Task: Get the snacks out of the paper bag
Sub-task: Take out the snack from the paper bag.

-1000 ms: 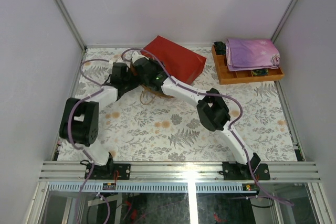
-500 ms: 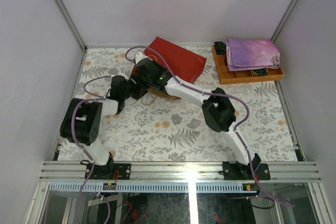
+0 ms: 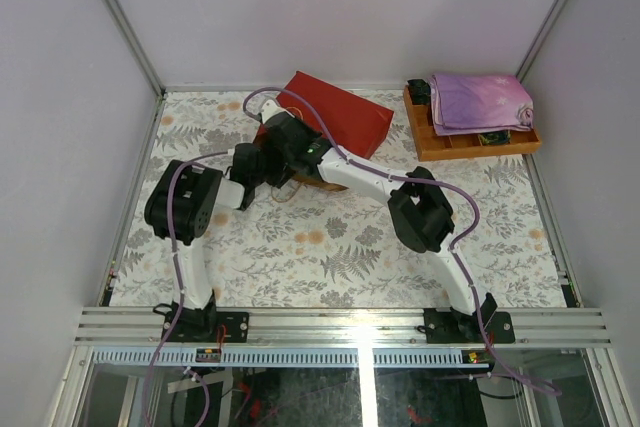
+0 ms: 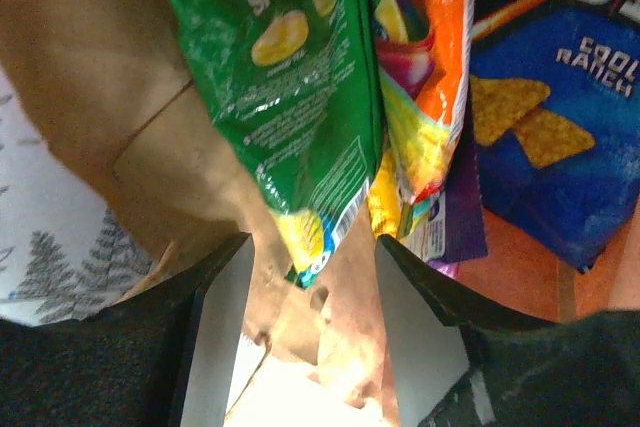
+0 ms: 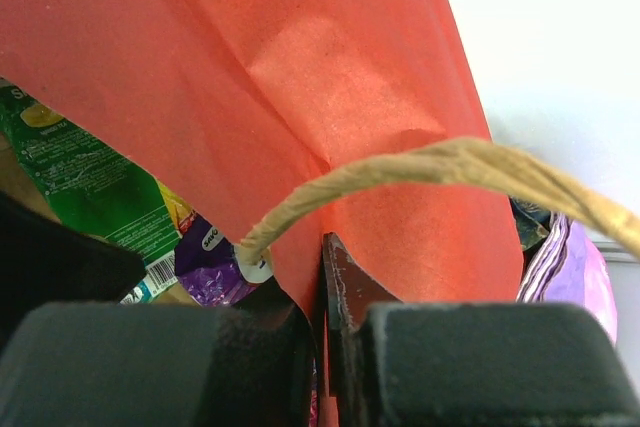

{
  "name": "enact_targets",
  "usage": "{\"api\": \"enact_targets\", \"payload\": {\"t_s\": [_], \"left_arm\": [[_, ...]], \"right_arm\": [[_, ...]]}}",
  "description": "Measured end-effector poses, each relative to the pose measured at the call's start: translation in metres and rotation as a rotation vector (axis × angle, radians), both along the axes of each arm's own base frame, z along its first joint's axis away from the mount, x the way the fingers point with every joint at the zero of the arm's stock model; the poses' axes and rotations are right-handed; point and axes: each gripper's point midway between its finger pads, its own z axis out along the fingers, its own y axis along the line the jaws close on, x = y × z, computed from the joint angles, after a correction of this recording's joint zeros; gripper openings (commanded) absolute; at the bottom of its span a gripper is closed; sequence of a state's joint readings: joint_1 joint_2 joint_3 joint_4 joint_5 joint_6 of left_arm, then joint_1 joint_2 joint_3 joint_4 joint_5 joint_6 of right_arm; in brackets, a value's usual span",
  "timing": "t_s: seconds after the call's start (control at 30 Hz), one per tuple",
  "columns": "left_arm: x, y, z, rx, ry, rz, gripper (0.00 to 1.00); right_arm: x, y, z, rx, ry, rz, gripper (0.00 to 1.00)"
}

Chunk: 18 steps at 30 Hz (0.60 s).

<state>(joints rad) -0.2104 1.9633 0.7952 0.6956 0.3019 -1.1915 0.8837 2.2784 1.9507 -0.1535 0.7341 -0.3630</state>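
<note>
The paper bag (image 3: 340,117) lies on its side on the flowered table (image 3: 330,247), its mouth turned toward both arms. The left gripper (image 4: 315,242) reaches into that mouth. Its jaws stand part-way apart around the lower corner of a green packet (image 4: 290,97), and a strip of the bag's brown lining shows between the packet and one finger, so no pinch is visible. Deeper inside the bag, beside the green packet, lie an orange packet (image 4: 430,57), a blue chip packet (image 4: 560,137) and a purple packet (image 4: 462,217). The right gripper (image 5: 318,277) is clamped narrow on the bag's red wall at the mouth, just beside the string handle (image 5: 400,177). Near the bag, on the right arm's side, a wooden tray (image 3: 425,142) holds a folded purple cloth (image 3: 480,102).
</note>
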Motion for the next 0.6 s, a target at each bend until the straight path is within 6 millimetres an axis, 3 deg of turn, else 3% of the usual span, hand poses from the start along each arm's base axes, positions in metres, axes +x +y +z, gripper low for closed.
{"api": "enact_targets", "payload": {"t_s": [0.1,0.13,0.27,0.3,0.47,0.6], "left_arm": [[0.011,0.0,0.0,0.003,-0.003,0.043,0.5],[0.015,0.0,-0.002,0.002,0.0,0.059,0.45],[0.028,0.0,-0.008,-0.015,0.007,0.103,0.06],[0.029,0.0,-0.011,-0.016,0.014,0.108,0.01],[0.029,0.004,-0.004,-0.003,-0.004,0.122,0.0],[0.011,0.01,0.017,0.045,-0.052,0.108,0.0]], "right_arm": [[0.0,0.0,-0.001,0.007,0.001,0.0,0.09],[0.0,0.0,-0.001,0.008,0.001,0.0,0.08],[0.001,0.001,-0.001,0.018,0.0,-0.004,0.08],[0.001,0.001,-0.001,0.02,0.0,-0.005,0.07],[0.002,0.001,-0.001,0.032,0.003,-0.005,0.06],[0.003,-0.001,0.0,0.044,0.005,-0.007,0.06]]}}
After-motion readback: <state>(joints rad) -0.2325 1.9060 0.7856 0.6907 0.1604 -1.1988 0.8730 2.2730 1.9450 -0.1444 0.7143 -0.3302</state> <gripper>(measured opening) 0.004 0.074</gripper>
